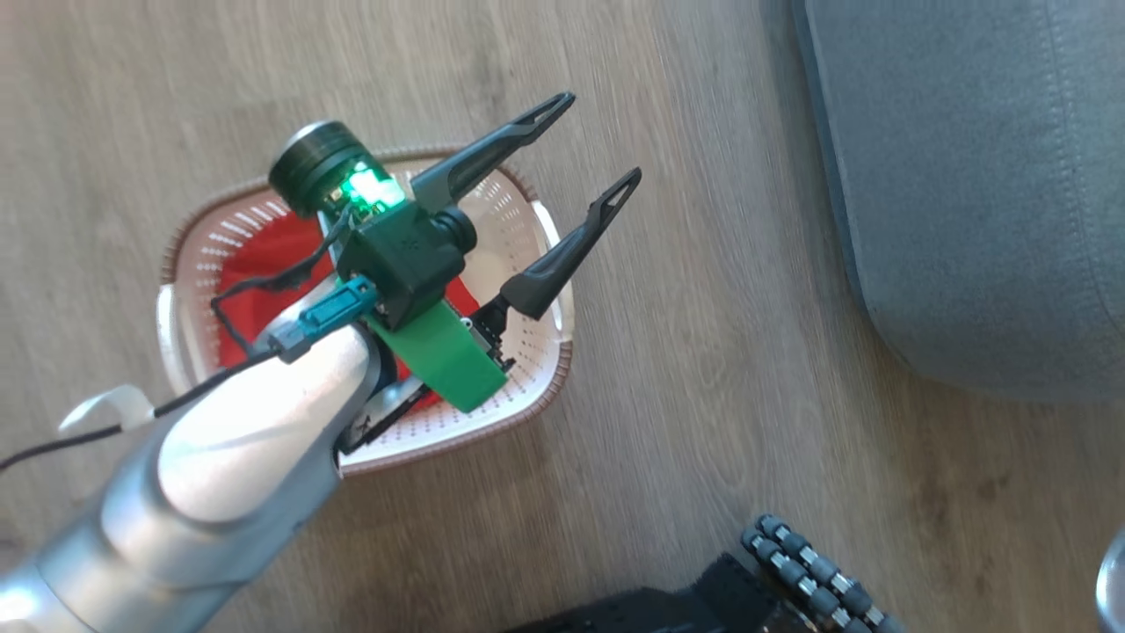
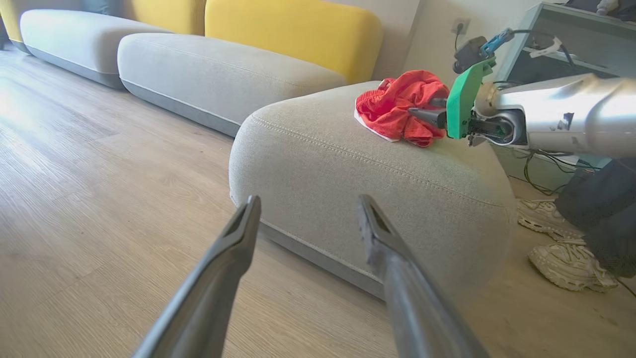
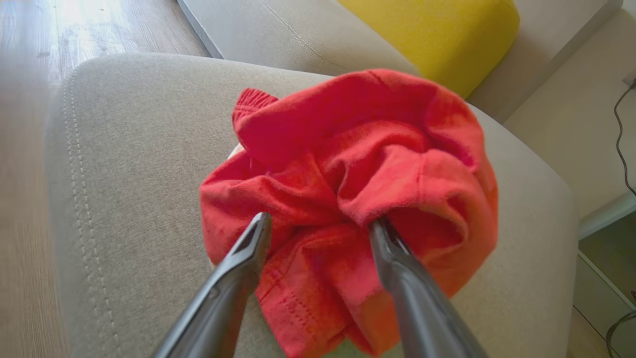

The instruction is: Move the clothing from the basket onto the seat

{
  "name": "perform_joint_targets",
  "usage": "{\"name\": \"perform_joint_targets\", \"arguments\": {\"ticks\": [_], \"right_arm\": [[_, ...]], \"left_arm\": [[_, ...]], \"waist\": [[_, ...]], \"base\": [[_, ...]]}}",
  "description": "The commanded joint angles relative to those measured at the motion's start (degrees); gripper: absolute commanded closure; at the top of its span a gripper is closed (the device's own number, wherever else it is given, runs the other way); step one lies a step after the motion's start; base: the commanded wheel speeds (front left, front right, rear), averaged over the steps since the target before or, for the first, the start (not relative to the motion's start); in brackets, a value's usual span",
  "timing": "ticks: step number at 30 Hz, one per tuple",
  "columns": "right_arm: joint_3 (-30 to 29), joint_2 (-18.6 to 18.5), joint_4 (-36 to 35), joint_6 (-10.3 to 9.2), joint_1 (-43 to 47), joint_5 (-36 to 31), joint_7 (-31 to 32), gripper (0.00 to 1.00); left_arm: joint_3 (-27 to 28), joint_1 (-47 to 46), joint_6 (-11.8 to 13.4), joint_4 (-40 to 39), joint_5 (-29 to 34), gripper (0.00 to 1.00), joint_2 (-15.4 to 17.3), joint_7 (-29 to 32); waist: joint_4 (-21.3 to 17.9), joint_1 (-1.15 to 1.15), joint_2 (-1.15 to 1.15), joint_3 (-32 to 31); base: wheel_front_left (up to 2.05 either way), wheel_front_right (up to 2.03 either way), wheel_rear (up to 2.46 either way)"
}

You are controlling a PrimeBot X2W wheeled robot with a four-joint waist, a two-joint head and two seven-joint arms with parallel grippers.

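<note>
**tabby_42:** ok so where's the clothing sitting, and what are the claws doing?

**rig_watcher:** it's in two spots. One crumpled, thin, bright red garment [image 3: 357,164] with a sliver of white trim lies on top of the big rounded grey fabric seat [image 3: 134,164], the one with double rows of pale stitching. More red cloth [image 1: 264,264] is down in the small cream plastic basket [image 1: 514,220] with perforated walls and a brown braided-look rim. That stands on the pale wood-look floor [image 1: 703,369], apart from the seat's rounded corner.

**tabby_42:** and the grippers?

**rig_watcher:** the right gripper [image 3: 320,219] is at the garment on the seat, its two dark fingers spread wide. The tips touch the cloth and one pokes in under a fold, but nothing is pinched between them. The left gripper [image 1: 600,136] hangs above the basket, fingers splayed too, holding nothing. From the head camera its arm covers much of the basket's inside, so I can't tell how much cloth is in there.

**tabby_42:** anything else around?

**rig_watcher:** from the left wrist you get the right arm's green plastic bracket [image 2: 464,102] just beside the garment. There are yellow back cushions [image 2: 293,35] behind more grey seats, and a person's pale chunky sneakers [image 2: 571,266] on the floor beside the seat.
</note>
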Motion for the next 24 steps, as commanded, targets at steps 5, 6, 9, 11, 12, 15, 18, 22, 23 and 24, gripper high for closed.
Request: {"name": "perform_joint_targets", "arguments": {"ticks": [5, 6, 9, 11, 12, 15, 18, 22, 23, 24], "right_arm": [[5.47, 0.14, -4.66, 0.4, 6.62, 3.3, -0.26, 0.0], [6.43, 0.29, -5.25, 0.4, 7.42, 3.99, -0.27, 0.0], [10.45, 0.27, -6.93, 0.4, 9.58, 6.14, -0.27, 0.0], [11.91, 0.43, -7.57, 0.4, 10.24, 6.89, -0.27, 0.0], [13.46, 0.5, -8.18, 0.4, 10.94, 7.5, -0.27, 0.0], [17.6, 0.7, -10.96, 0.4, 12.54, 10.01, -0.27, 0.0], [21.29, 0.5, -14.82, 0.4, 14.2, 12.99, -0.27, 0.0], [25.49, 0.52, -19.46, 0.4, 16.8, 16.14, -0.27, 0.0], [26.42, 0.64, -20.44, 0.4, 17.43, 16.85, -0.27, 0.0], [27.44, 0.82, -21.21, 0.4, 18.14, 17.47, -0.27, 0.0]], "left_arm": [[4.03, 2.92, -0.35, -0.17, -0.11, 0.0, -1.23, -0.22], [4.51, 3.47, -0.35, 0.13, -0.18, 0.0, -1.61, -0.22], [6.31, 5.25, -0.36, 1.18, -0.42, 0.0, -2.74, -0.22], [6.99, 5.88, -0.36, 1.6, -0.47, 0.0, -3.08, -0.22], [7.61, 6.54, -0.36, 2.1, -0.54, 0.0, -3.44, -0.22], [9.89, 8.52, -0.36, 3.77, -0.66, 0.0, -4.55, -0.22], [13.5, 10.67, -0.36, 5.39, -0.33, 0.0, -5.9, -0.22], [19.03, 14.14, -0.36, 7.48, 0.66, 0.0, -7.73, -0.22], [20.59, 15.0, -0.36, 7.97, 1.1, 0.0, -8.09, -0.22], [22.1, 15.87, -0.36, 8.5, 1.5, 0.0, -8.49, -0.22]], "waist": [[3.37, 0.0, 0.0, -5.41], [3.92, 0.0, 0.0, -6.24], [5.47, 0.0, 0.0, -8.56], [5.97, 0.0, 0.0, -9.31], [6.57, 0.0, 0.0, -10.2], [8.39, 0.0, 0.0, -12.63], [10.41, 0.0, 0.0, -14.89], [12.76, 0.0, 0.0, -17.86], [13.21, 0.0, 0.0, -18.48], [13.65, 0.0, 0.0, -19.13]], "base": [[0.0, 0.0, 0.0], [0.0, 0.0, 0.0], [0.0, 0.0, 0.0], [0.0, 0.0, 0.0], [0.0, 0.0, 0.0], [0.0, 0.0, 0.0], [0.0, 0.0, 0.0], [0.0, 0.0, 0.0], [0.0, 0.0, 0.0], [0.0, 0.0, 0.0]]}}
